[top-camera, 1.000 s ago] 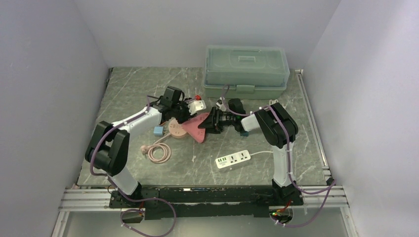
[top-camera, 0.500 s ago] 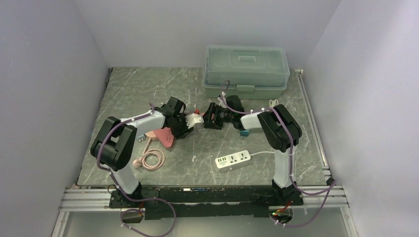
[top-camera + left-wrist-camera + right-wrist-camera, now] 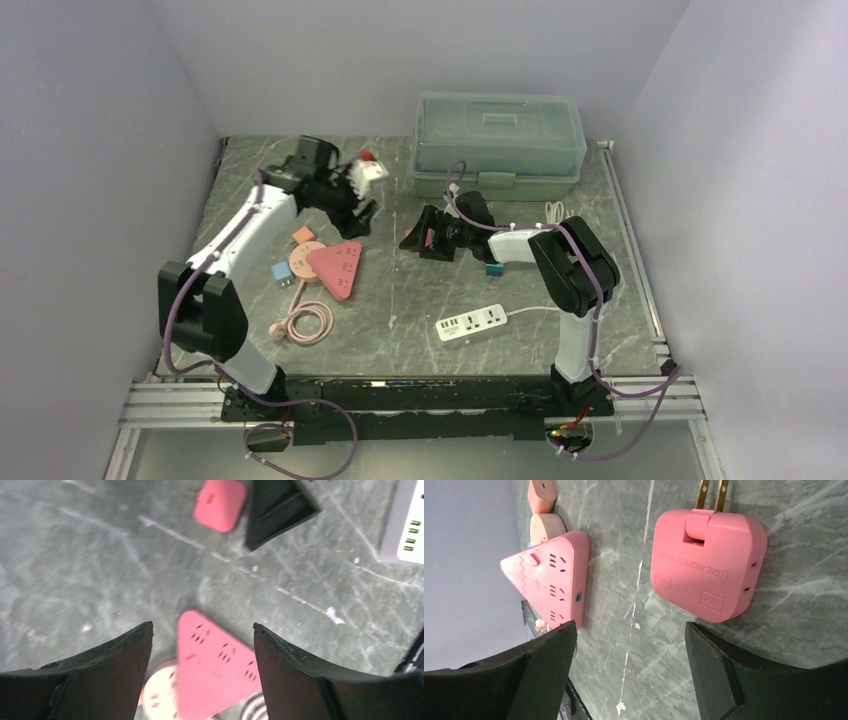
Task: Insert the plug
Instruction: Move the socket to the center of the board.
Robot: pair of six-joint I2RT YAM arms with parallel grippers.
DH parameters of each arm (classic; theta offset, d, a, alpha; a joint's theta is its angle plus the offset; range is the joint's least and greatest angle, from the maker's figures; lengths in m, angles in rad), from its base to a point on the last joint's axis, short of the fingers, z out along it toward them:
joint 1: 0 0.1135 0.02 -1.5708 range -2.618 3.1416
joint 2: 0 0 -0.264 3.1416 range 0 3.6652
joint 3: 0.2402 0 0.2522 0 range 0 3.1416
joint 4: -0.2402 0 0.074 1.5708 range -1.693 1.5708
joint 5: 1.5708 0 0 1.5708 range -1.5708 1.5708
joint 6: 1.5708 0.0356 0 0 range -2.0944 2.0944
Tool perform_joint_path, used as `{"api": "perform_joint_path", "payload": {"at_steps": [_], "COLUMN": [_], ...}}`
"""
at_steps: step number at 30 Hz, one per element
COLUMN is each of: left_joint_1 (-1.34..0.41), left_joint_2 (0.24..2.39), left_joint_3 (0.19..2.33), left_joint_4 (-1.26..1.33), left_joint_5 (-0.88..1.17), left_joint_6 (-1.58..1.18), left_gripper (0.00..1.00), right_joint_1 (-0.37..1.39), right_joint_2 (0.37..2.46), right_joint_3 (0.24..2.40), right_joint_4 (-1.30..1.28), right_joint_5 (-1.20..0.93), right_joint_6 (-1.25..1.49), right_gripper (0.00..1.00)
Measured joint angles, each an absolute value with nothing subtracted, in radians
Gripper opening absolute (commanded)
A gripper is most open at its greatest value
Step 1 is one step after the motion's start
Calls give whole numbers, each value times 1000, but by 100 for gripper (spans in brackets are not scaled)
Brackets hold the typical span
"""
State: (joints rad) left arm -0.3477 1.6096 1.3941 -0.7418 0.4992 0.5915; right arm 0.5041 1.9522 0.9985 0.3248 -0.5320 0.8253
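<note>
Pink extension-socket plug [image 3: 709, 565]: flat on the desk [image 3: 794, 630], upper right of the right wrist view. Labelled face up, two brass prongs toward the top edge. Not gripped, clear of every finger.

Right tool [image 3: 629, 625]: spread wide, holding nothing. Black fingers at the two bottom corners of its own view, plug just above the right-hand one.

Pink triangular power strip [image 3: 555, 580]: left of the plug, well apart from it, sockets facing up. Round pink socket [image 3: 546, 527] just beside it, toward the upper left.

Left tool [image 3: 202, 627]: spread wide, holding nothing, high over the desk. Triangular strip visible between its fingers at bottom centre of the left wrist view.

White power strip [image 3: 472, 322]: lower centre of the top view, apart from the rest.

Green toolbox [image 3: 498, 140]: upper centre-right, lid closed.
</note>
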Motion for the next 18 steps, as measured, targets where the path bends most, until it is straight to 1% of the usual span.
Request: {"api": "perform_joint_path", "payload": {"at_steps": [3,6,9,11,13,18], "left_joint_1": [-225,-68,68,126,155,148], "left_joint_2": [1574,1594,1668,1724,1770,1811], "left_joint_3": [1415,1415,1415,1411,1387,1310], "left_joint_4": [-790,-858,-892,-892,-873,-834], "left_joint_5": [531,540,539,526,498,428], "left_joint_6": [645,717,766,783,803,847], "left_gripper": [80,77,68,60,53,39], "right_joint_1": [523,553,586,606,621,633], "right_joint_2": [1939,1924,1914,1911,1909,1885], "right_joint_3": [997,992,989,988,987,958], "right_joint_4": [311,291,279,278,277,277], "right_joint_5": [-505,-481,-468,-461,-454,-448], "right_joint_6": [819,815,813,813,813,812], "right_gripper": [86,87,89,89,89,89]}}
